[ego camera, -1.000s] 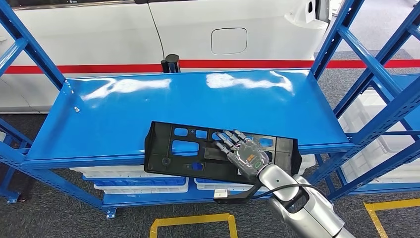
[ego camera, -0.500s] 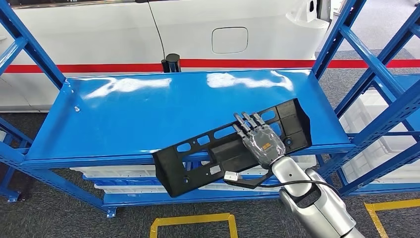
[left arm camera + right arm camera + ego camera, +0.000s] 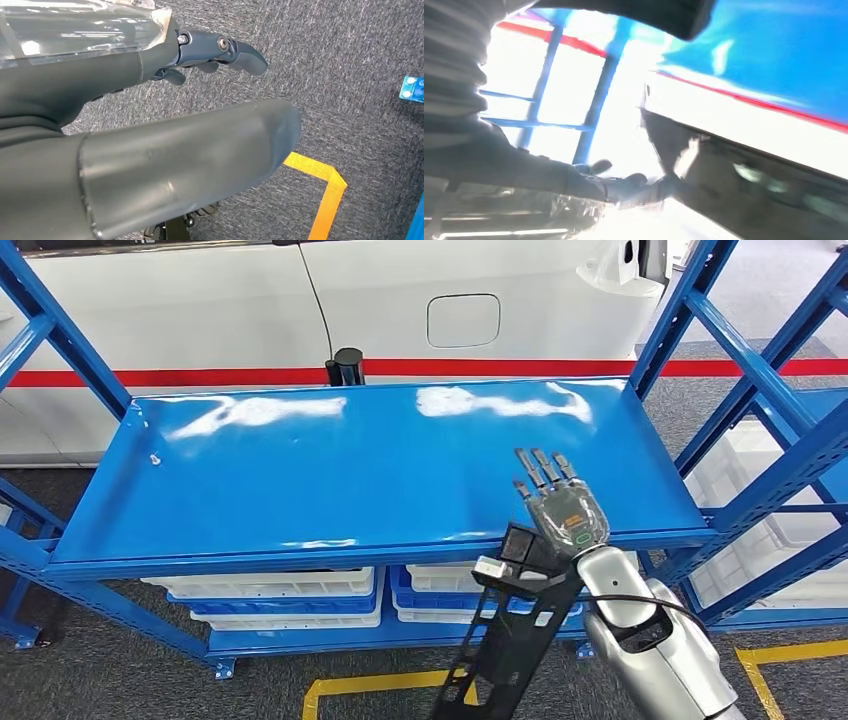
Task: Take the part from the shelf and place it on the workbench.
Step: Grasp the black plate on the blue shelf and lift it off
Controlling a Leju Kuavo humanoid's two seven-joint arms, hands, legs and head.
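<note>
One black part [image 3: 510, 640], hanging off the front edge of the blue shelf [image 3: 300, 470], gripped at its top end by right hand [image 3: 560, 508], fingers pointing up; left hand [image 3: 150, 100] over grey carpet, holding nothing, fingers loosely apart; white bins [image 3: 270, 590] below

Silver arm, dark-fingered hands

The right hand [image 3: 560, 508] has a clear, glossy back over dark fingers, a small green mark, a black cable looping round the silver forearm; the left hand [image 3: 150, 100] has a clear, glossy back too, over dark grey, screw-jointed fingers.
</note>
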